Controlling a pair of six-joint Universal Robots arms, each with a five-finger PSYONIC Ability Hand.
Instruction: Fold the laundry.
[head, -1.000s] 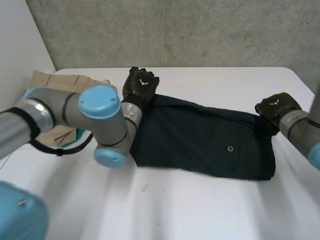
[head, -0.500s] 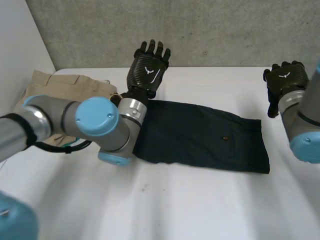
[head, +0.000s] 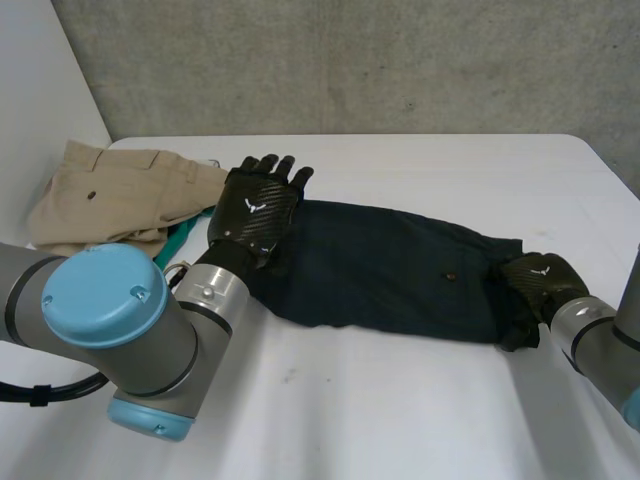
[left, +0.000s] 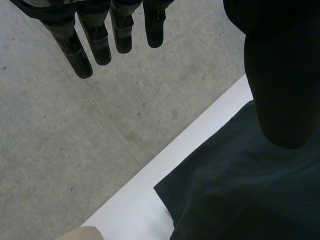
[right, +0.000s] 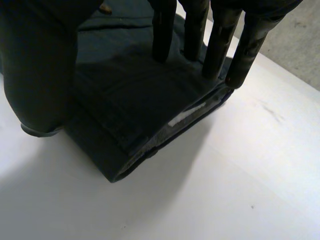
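Dark navy shorts lie folded in a long strip across the middle of the white table. My left hand hovers over their left end, fingers straight and spread, nothing between them and the thumb; the dark cloth lies under the palm. My right hand rests on the right end of the shorts. There its straight fingers touch down on the folded cloth, and its thumb stands beside the cloth's edge, tip at the table.
Beige trousers lie heaped at the back left corner, a teal piece poking out beneath them. A grey wall runs behind the table's far edge. Bare table lies in front of the shorts.
Half a second ago both hands were raised with fingers spread. The left has shifted sideways over the shorts' left end; the right has dropped onto their right end.
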